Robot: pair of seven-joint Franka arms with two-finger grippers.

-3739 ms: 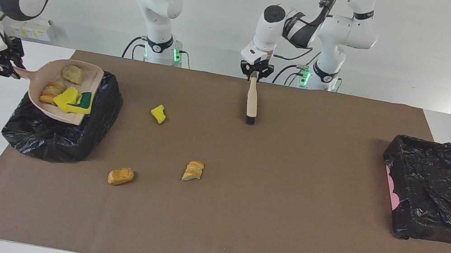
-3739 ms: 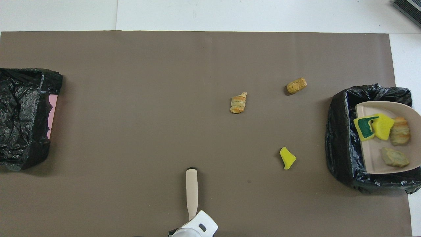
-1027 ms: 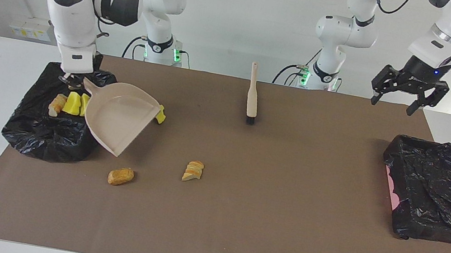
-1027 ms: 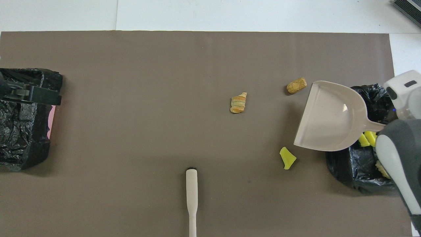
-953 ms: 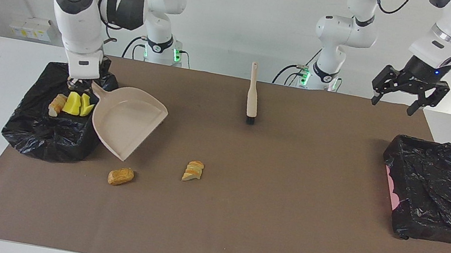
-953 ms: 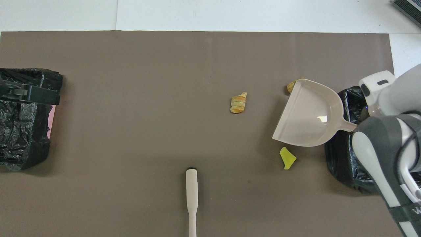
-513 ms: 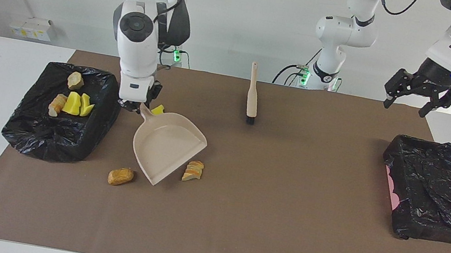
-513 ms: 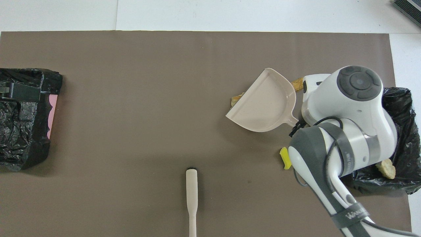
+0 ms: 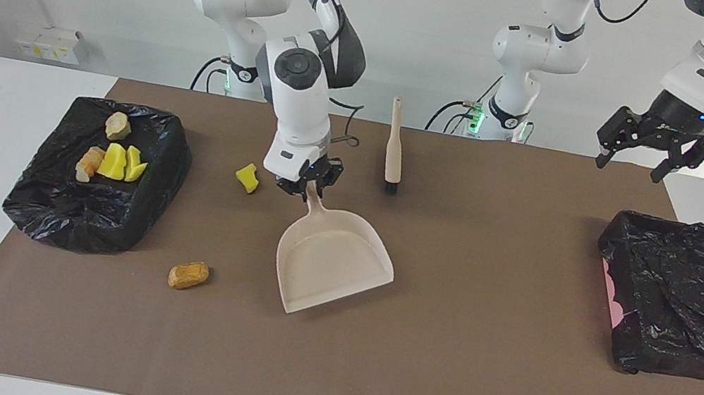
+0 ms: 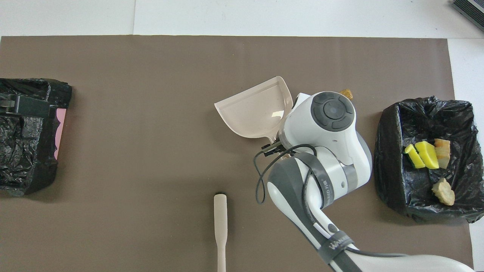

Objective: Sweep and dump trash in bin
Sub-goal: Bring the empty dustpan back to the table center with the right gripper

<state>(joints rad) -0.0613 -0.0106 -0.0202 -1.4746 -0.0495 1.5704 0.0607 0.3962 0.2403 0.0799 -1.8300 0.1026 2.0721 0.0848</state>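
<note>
The right gripper (image 9: 307, 188) has carried the dustpan (image 9: 333, 260), clamped by its handle, from over the bin (image 9: 29, 201) to mid-table. 4 trash (image 9: 113, 160) bits lie in that bin. The pan hides 1 bread chunk; another (image 9: 189, 275) and a sponge (image 9: 247, 178) remain out. The left gripper (image 9: 654, 149) hangs spread wide.

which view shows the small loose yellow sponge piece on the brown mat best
The facing view. There the yellow sponge piece lies in plain sight on the brown mat, beside the right gripper holding the beige dustpan. In the overhead view the right arm covers that spot, so the piece does not show.
</note>
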